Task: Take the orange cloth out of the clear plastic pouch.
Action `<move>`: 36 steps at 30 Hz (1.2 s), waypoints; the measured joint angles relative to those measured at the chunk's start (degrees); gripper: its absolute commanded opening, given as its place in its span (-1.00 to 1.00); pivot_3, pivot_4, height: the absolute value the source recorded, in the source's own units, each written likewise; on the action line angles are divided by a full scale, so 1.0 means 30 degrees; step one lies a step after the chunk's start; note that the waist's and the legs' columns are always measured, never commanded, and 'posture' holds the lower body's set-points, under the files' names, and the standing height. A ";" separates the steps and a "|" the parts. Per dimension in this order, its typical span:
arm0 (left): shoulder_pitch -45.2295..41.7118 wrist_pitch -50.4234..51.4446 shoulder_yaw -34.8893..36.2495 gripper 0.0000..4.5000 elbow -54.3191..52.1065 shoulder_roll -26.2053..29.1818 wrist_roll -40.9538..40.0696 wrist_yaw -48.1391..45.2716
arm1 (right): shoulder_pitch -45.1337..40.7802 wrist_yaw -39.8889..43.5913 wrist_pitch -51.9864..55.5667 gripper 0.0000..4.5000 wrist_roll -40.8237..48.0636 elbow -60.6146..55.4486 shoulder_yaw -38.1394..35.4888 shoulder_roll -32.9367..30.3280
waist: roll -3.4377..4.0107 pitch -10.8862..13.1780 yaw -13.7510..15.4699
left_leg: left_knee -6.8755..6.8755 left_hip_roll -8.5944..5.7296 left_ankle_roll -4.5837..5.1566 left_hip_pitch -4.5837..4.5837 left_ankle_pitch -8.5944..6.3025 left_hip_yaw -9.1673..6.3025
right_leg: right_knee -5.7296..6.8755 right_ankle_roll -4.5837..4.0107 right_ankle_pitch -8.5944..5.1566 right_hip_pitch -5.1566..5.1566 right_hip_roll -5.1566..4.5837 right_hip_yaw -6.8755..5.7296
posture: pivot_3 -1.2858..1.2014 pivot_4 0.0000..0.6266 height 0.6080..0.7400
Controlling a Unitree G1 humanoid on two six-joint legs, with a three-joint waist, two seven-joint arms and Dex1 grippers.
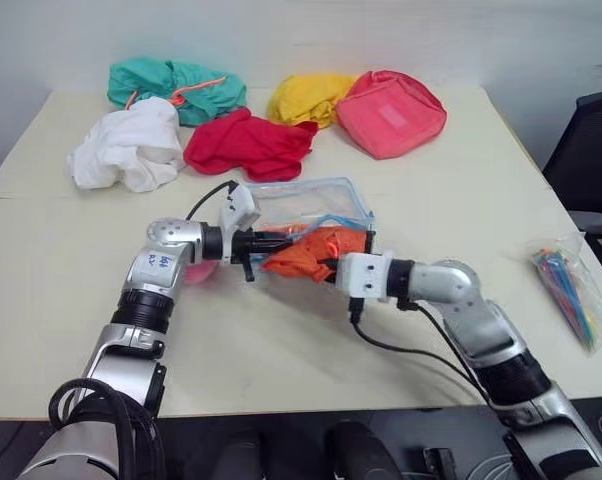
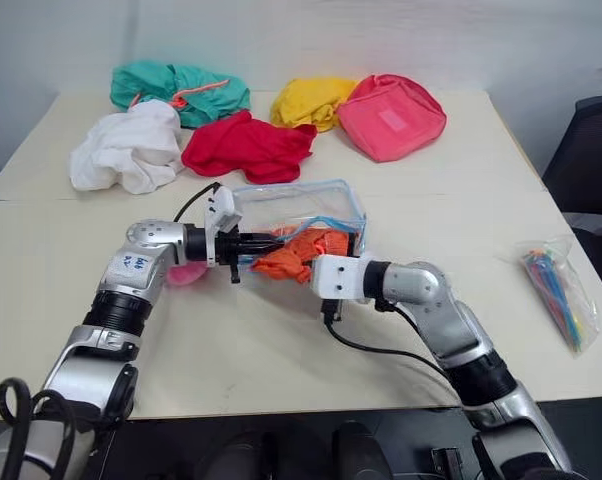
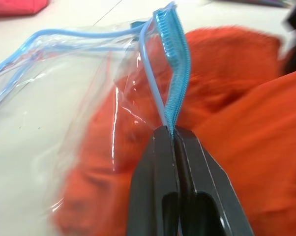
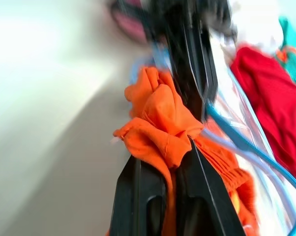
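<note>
**Two grips, one soft cloth halfway out of its pouch**

Both grippers are clamped at the middle of the table; the left gripper has its fingers pinched tight on the light blue zipper trim of the clear plastic pouch, holding the mouth edge up, while the right gripper is closed on a bunched fold of the orange cloth; the cloth sits right at the pouch mouth, part of it bulging out on the near side between the two grippers, part of it seen through the plastic inside

The cloth looks light and very soft, gathered into wrinkly folds, so it should follow a pull without resistance but stretch out and drag rather than come as one lump; a thick fold, like the one pinched now, seems the best place to hold, since a thin edge could slip free; the pouch is thin, slick film and would likely ride along with the cloth unless held by its stiffer zipper band, which is where the left fingers have it

The pouch lies flat with its long axis running across the table, from the robot's left to its right, its open edge toward the robot; the cloth is a shapeless wad with no clear axis of its own, spilling from that mouth toward the near edge of the table
</note>
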 measured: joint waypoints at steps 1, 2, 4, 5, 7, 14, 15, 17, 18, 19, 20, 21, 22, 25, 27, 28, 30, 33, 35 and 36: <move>0.0072 0.0047 0.0008 -1.00 -0.0011 0.0063 0.0013 0.0142 | 0.0676 0.0452 0.0267 -1.00 0.0774 -0.0867 -0.0407 -0.0565 | 0.0000 0.0000 0.0118 | 0.0007 0.0001 0.0000 0.0001 0.0000 0.0000 | -0.0002 0.0000 0.0000 0.0005 0.0000 0.0001 | 0.03 -0.52 1.00; 0.0153 0.0077 0.0013 -1.00 -0.0026 0.0123 0.0012 0.0236 | 0.1334 0.0756 0.0717 -1.00 0.1497 -0.1642 -0.0826 -0.1040 | -0.0002 0.0001 0.0217 | 0.0004 0.0000 0.0001 0.0000 0.0000 0.0002 | -0.0019 0.0000 0.0000 0.0009 -0.0002 0.0005 | 0.03 -0.52 1.00; 0.0227 0.0092 -0.0009 -1.00 -0.0139 0.0114 0.0006 0.0250 | 0.2623 0.0937 0.1890 -1.00 0.2906 -0.3205 -0.1852 -0.1743 | -0.0004 0.0002 0.0332 | 0.0007 -0.0003 0.0001 -0.0015 0.0000 0.0005 | -0.0034 -0.0001 0.0000 0.0011 -0.0008 0.0013 | 0.03 -0.52 1.00; 0.0352 0.0085 -0.0027 -1.00 -0.0306 0.0238 0.0003 0.0142 | 0.3655 0.0903 0.2975 -1.00 0.4055 -0.4554 -0.3022 -0.2368 | -0.0004 0.0003 0.0435 | 0.0019 -0.0004 0.0001 -0.0024 0.0000 0.0001 | -0.0039 0.0000 0.0000 0.0021 -0.0010 0.0013 | 0.03 -0.52 1.00; 0.0431 0.0046 -0.0064 -1.00 -0.0507 0.0358 0.0002 -0.0041 | 0.4793 0.0714 0.4356 -1.00 0.5481 -0.6099 -0.4914 -0.3140 | -0.0005 0.0003 0.0673 | 0.0016 -0.0011 0.0004 -0.0030 -0.0002 0.0007 | -0.0115 0.0000 0.0000 0.0043 -0.0016 0.0020 | 0.03 -0.52 1.00; 0.0815 0.0039 -0.0090 -1.00 -0.0812 0.0736 -0.0087 -0.0699 | 0.7515 0.0017 0.8006 -1.00 0.8155 -0.7766 -1.4414 -0.6255 | -0.0004 0.0005 0.0856 | 0.0012 -0.0029 0.0015 -0.0008 -0.0007 0.0017 | -0.0207 0.0000 0.0000 0.0091 -0.0010 0.0027 | 0.03 -0.52 1.00; 0.0816 0.0040 -0.0090 -1.00 -0.0834 0.0736 -0.0097 -0.0775 | 0.7601 0.0224 0.8025 -1.00 0.8170 -0.7455 -1.5552 -0.6723 | -0.0004 0.0005 0.0861 | 0.0010 -0.0029 0.0017 -0.0009 -0.0008 0.0020 | -0.0211 0.0000 0.0000 0.0091 -0.0006 0.0030 | 0.03 -0.52 1.00; 0.0818 0.0036 -0.0089 -1.00 -0.0847 0.0742 -0.0129 -0.0916 | 0.7548 0.0601 0.7930 -1.00 0.8109 -0.6383 -1.7616 -0.7741 | -0.0005 0.0005 0.0858 | 0.0011 -0.0027 0.0020 -0.0005 -0.0009 0.0030 | -0.0209 0.0000 0.0000 0.0092 0.0001 0.0038 | 0.03 -0.52 1.00; 0.0819 0.0028 -0.0090 -1.00 -0.0846 0.0740 -0.0138 -0.0970 | 0.7444 0.0757 0.7736 -1.00 0.8010 -0.5887 -1.8127 -0.8089 | -0.0005 0.0005 0.0830 | 0.0008 -0.0026 0.0020 -0.0001 -0.0009 0.0035 | -0.0210 0.0000 0.0000 0.0091 0.0003 0.0044 | 0.03 -0.52 1.00; 0.0818 0.0003 -0.0092 -1.00 -0.0854 0.0730 -0.0149 -0.1022 | 0.7382 0.0888 0.7438 -1.00 0.7824 -0.5365 -1.8545 -0.8379 | -0.0005 0.0005 0.0817 | 0.0005 -0.0025 0.0021 0.0005 -0.0009 0.0043 | -0.0210 -0.0001 0.0000 0.0090 0.0006 0.0053 | 0.03 -0.52 1.00; 0.0817 -0.0040 -0.0091 -1.00 -0.0853 0.0726 -0.0149 -0.1042 | 0.7421 0.1140 0.6481 -1.00 0.7188 -0.4574 -1.8784 -0.8788 | -0.0005 0.0005 0.0807 | 0.0004 -0.0023 0.0021 0.0014 -0.0009 0.0050 | -0.0210 0.0000 0.0000 0.0090 0.0011 0.0061 | 0.03 -0.52 1.00; 0.0816 -0.0083 -0.0091 -1.00 -0.0852 0.0720 -0.0149 -0.1049 | 0.7509 0.1310 0.5613 -1.00 0.6634 -0.4003 -1.8826 -0.9065 | -0.0005 0.0005 0.0804 | 0.0001 -0.0024 0.0021 0.0015 -0.0009 0.0054 | -0.0211 0.0000 0.0000 0.0090 0.0012 0.0066 | 0.03 -0.52 1.00; 0.0816 -0.0141 -0.0092 -1.00 -0.0852 0.0701 -0.0149 -0.1053 | 0.7914 0.1507 0.3418 -1.00 0.5241 -0.2888 -1.8798 -0.9423 | -0.0005 0.0005 0.0807 | -0.0001 -0.0022 0.0024 0.0017 -0.0011 0.0060 | -0.0220 0.0000 0.0000 0.0090 0.0014 0.0070 | 0.03 -0.52 1.00; 0.0811 -0.0165 -0.0095 -1.00 -0.0840 0.0666 -0.0153 -0.1061 | 0.8870 0.1372 -0.0297 -1.00 0.3087 -0.1201 -1.7985 -0.8965 | -0.0007 0.0007 0.0801 | 0.0001 -0.0022 0.0029 0.0016 -0.0013 0.0074 | -0.0219 0.0000 0.0000 0.0090 0.0014 0.0082 | 0.03 -0.52 1.00; 0.0792 -0.0197 -0.0168 -1.00 -0.0827 0.0450 -0.0155 -0.1076 | 1.0243 0.0136 -0.3777 -1.00 0.1014 0.0805 -1.6180 -0.7244 | -0.0138 -0.0065 0.0801 | -0.0006 0.0006 0.0032 0.0029 -0.0011 0.0062 | -0.0222 0.0000 0.0000 0.0116 0.0036 0.0077 | 0.03 -0.52 1.00; 0.0795 -0.0209 -0.0228 -1.00 -0.0825 0.0352 -0.0156 -0.1126 | 1.0768 -0.0213 -0.4588 -1.00 0.0307 0.1728 -1.5150 -0.6477 | -0.0156 -0.0076 0.0834 | -0.0005 0.0006 0.0031 0.0025 -0.0011 0.0040 | -0.0228 0.0000 0.0000 0.0135 0.0036 0.0074 | 0.03 -0.52 1.00; 0.0837 -0.0206 -0.0315 -1.00 -0.0772 0.0368 -0.0154 -0.1295 | 1.1685 -0.0716 -0.5487 -0.74 -0.0495 0.3551 -1.3157 -0.4765 | -0.0087 -0.0040 0.0864 | -0.0009 -0.0023 0.0037 0.0014 -0.0009 0.0071 | -0.0204 0.0001 0.0000 0.0118 0.0008 0.0101 | 0.03 -0.52 1.00; 0.0804 -0.0142 -0.0394 -0.71 -0.0763 0.0347 -0.0157 -0.1609 | 1.2126 -0.0894 -0.6479 -0.36 -0.0340 0.4470 -1.1383 -0.3597 | 0.0107 0.0004 0.0723 | 0.0008 -0.0046 0.0057 0.0046 -0.0004 0.0118 | -0.0200 0.0002 -0.0001 0.0100 0.0010 0.0179 | 0.03 -0.52 1.00; 0.0756 -0.0042 -0.0404 -0.45 -0.0802 0.0309 -0.0192 -0.1741 | 1.2346 -0.0831 -0.6730 -0.05 0.0028 0.4240 -1.1394 -0.3842 | 0.0096 0.0009 0.0675 | 0.0004 -0.0017 0.0053 0.0077 -0.0002 0.0110 | -0.0194 0.0002 -0.0001 0.0116 0.0053 0.0186 | 0.03 -0.52 1.00; 0.0759 0.0163 -0.0405 -0.37 -0.0824 0.0334 -0.0294 -0.1893 | 1.2513 -0.0767 -0.6663 0.03 0.0338 0.3992 -1.1432 -0.3906 | 0.0094 0.0010 0.0677 | 0.0003 -0.0004 0.0050 0.0080 0.0000 0.0105 | -0.0193 0.0002 -0.0001 0.0119 0.0065 0.0185 | 0.03 -0.52 1.00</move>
